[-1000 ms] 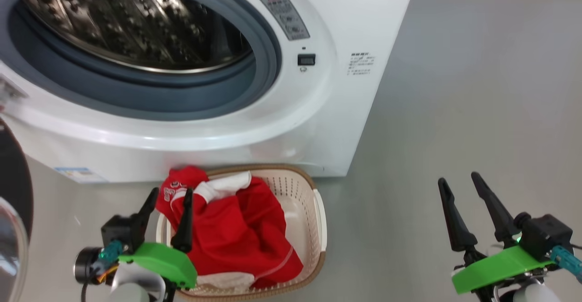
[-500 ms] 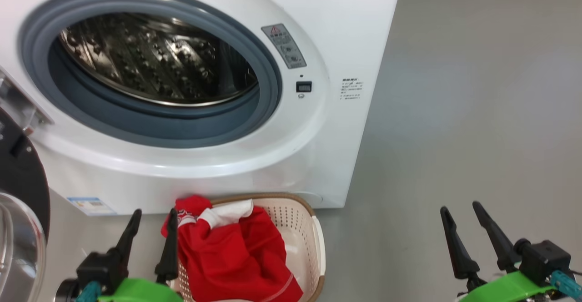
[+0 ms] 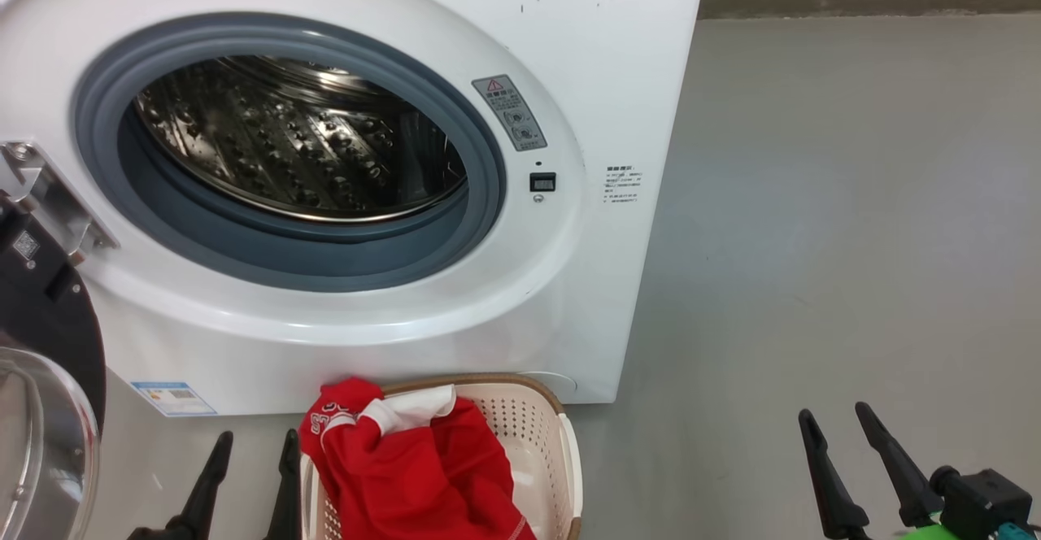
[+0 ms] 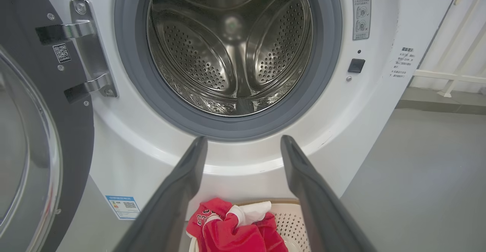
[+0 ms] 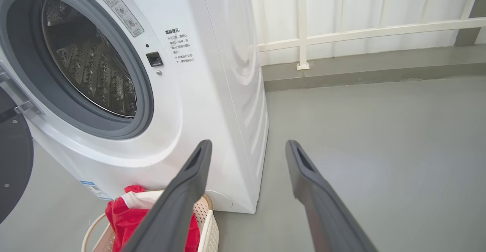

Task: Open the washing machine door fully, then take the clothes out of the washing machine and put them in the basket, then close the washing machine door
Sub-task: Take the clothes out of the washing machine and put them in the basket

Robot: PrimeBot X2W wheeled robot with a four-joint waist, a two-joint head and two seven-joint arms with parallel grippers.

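Observation:
The white washing machine (image 3: 618,60) (image 4: 379,104) (image 5: 212,92) stands with its door (image 3: 49,337) (image 4: 41,130) (image 5: 13,161) swung wide open at the left, on a metal hinge (image 4: 85,51). I see no clothing in the steel drum (image 3: 301,141) (image 4: 231,47). Red and white clothes (image 3: 415,467) (image 4: 228,233) (image 5: 125,218) lie in the cream basket (image 3: 537,442) (image 4: 292,225) (image 5: 207,225) on the floor before the machine. My left gripper (image 3: 254,441) (image 4: 243,145) is open beside the basket's left rim, holding nothing. My right gripper (image 3: 834,416) (image 5: 246,149) is open over bare floor at the right.
Grey floor (image 3: 854,239) spreads to the right of the machine. A wall with white rails (image 5: 341,28) and a low kerb runs behind. A small blue label (image 3: 172,398) marks the machine's lower left corner.
The head camera has tilted upward, so the machine, basket and both grippers sit lower in the picture. Both grippers stay open.

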